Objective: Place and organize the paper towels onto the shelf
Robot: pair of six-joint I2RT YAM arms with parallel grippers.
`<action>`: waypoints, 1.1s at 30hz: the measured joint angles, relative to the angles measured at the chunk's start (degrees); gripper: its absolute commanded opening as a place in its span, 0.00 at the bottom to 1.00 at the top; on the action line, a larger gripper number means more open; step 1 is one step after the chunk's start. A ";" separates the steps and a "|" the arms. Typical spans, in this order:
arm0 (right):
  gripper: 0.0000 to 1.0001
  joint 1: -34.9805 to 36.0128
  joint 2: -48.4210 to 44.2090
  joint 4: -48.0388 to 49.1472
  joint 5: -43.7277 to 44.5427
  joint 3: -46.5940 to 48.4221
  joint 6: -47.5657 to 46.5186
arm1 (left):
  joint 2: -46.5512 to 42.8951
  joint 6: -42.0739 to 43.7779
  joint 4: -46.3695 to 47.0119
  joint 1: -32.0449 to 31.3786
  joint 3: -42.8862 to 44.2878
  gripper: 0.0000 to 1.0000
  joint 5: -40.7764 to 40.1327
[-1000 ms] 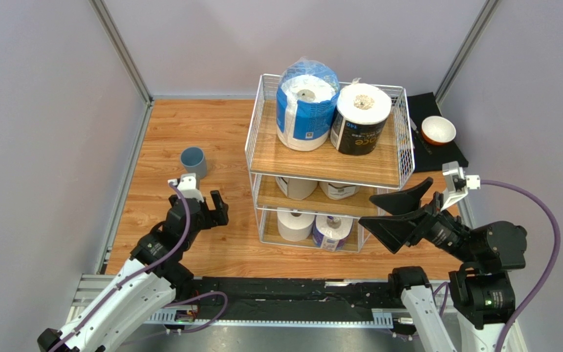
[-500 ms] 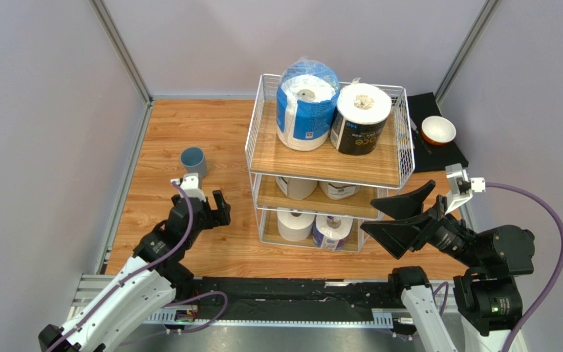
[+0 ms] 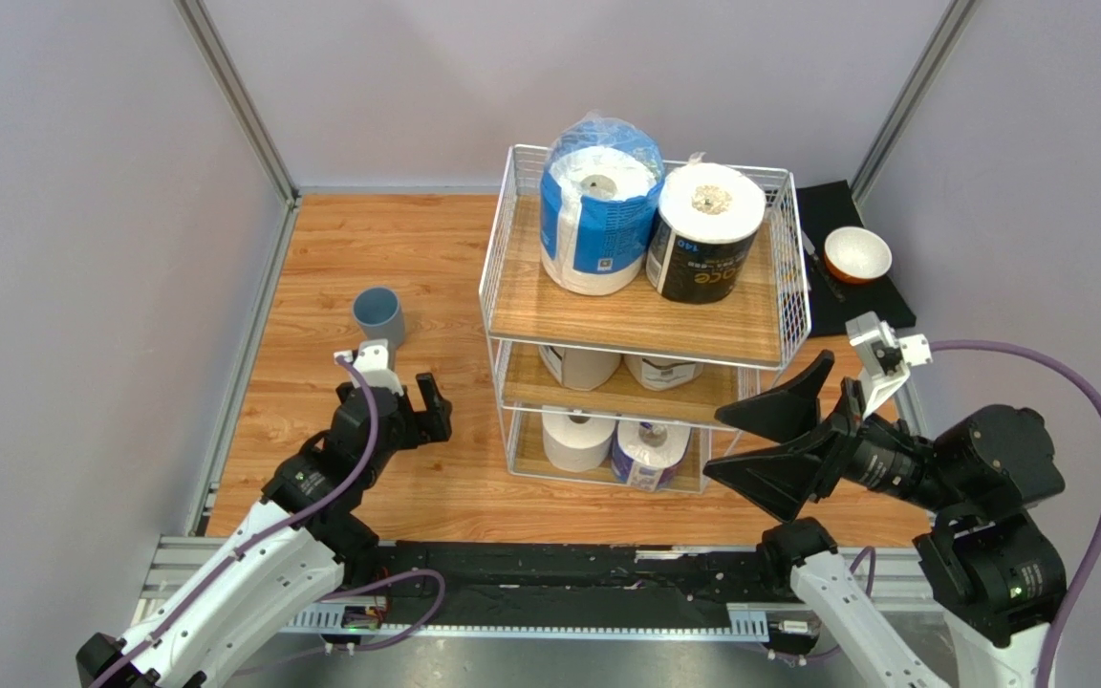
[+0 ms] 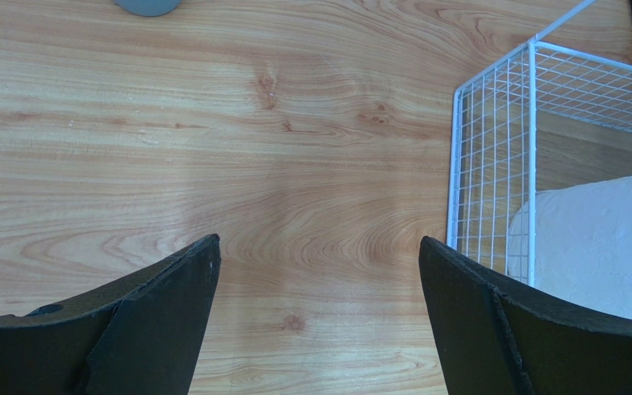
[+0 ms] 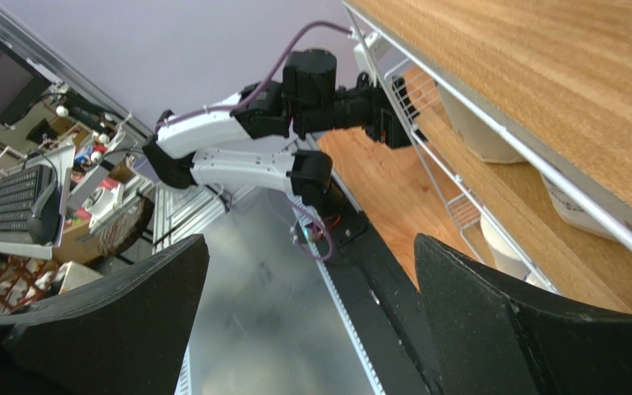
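Observation:
The shelf stands mid-table. Its top board carries a blue-plastic-wrapped roll and a dark-wrapped roll. Two rolls sit half hidden on the middle tier. On the bottom tier are a plain white roll and a blue-labelled one. My left gripper is open and empty over bare table, left of the shelf's wire side, behind which a white roll shows. My right gripper is open and empty at the shelf's front right corner. In its wrist view it is beside the shelf boards.
A blue cup stands on the table left of the shelf, its base at the top edge of the left wrist view. An orange bowl sits on a black mat at the far right. Grey walls enclose the table.
My right gripper has drifted toward the near edge and tilted, still open. The left arm has barely moved.

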 measured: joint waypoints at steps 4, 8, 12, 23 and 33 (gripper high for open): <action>0.99 6.08 2.47 -6.73 2.38 1.05 -4.76 | 0.00 -0.33 0.00 0.00 -0.17 0.99 0.07; 0.99 10.97 4.70 -11.91 4.85 2.75 -8.37 | -0.02 -0.79 -0.02 0.00 -0.50 0.99 0.09; 0.99 14.64 5.68 -14.86 6.67 3.96 -10.45 | -0.02 -0.98 -0.04 0.00 -0.70 0.99 0.13; 0.99 21.90 9.55 -20.37 12.04 4.92 -14.95 | -1.07 -1.33 -0.20 0.00 -0.83 0.99 0.11; 0.98 22.16 7.61 -20.24 15.67 4.76 -13.84 | -1.64 -2.14 -0.46 0.00 -1.99 0.99 0.15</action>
